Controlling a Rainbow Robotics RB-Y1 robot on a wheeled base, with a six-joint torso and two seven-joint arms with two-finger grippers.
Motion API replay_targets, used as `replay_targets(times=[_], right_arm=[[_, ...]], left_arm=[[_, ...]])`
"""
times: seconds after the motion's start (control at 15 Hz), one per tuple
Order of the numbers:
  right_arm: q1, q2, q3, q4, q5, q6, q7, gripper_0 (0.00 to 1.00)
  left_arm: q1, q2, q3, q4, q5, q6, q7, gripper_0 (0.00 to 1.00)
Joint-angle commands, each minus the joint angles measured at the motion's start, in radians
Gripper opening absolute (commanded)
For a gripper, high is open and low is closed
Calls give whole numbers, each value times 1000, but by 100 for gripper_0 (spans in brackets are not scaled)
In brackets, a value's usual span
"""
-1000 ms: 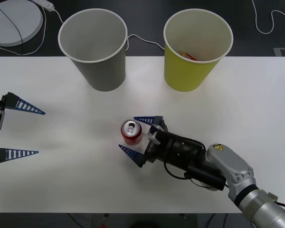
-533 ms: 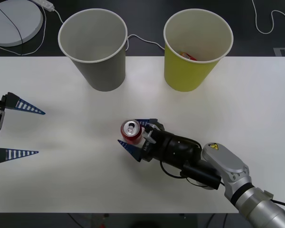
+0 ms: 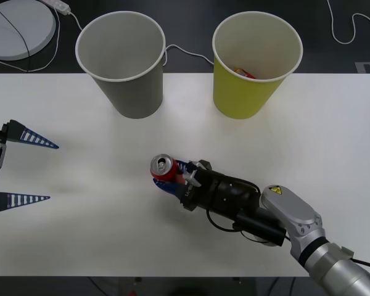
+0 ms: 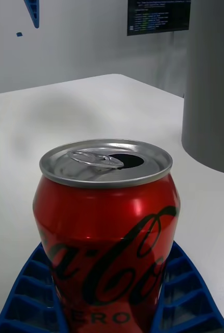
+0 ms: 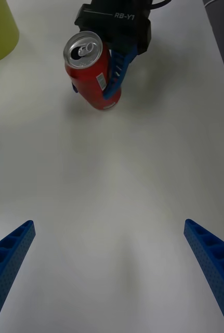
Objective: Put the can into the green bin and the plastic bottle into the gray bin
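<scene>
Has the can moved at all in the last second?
Yes. The can, clamped in the right hand, has tipped and its top has shifted toward the robot's left, measured against the gray bin, which stayed put.

The can (image 4: 105, 229) reads "ZERO"; the right arm (image 5: 114, 23) reads "RB-Y1".

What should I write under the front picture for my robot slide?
Right gripper shut on the tilted can; green bin and gray bin behind.
</scene>
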Motion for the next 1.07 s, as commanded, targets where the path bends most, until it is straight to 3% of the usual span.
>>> replay_targets(times=[0.07,0.27,0.53,1.07], right_arm=[[0,-15,0,-16,0,-13,-15,0],[0,-87,20,-95,26,-24,-94,0],[0,-192,-14,-210,203,-122,-323,0],[0,-319,-345,-376,497,-525,-776,0]], left_arm=[[0,0,0,0,0,0,0,100],[0,0,0,0,0,0,0,100],[0,0,0,0,0,0,0,100],[0,0,0,0,0,0,0,100]])
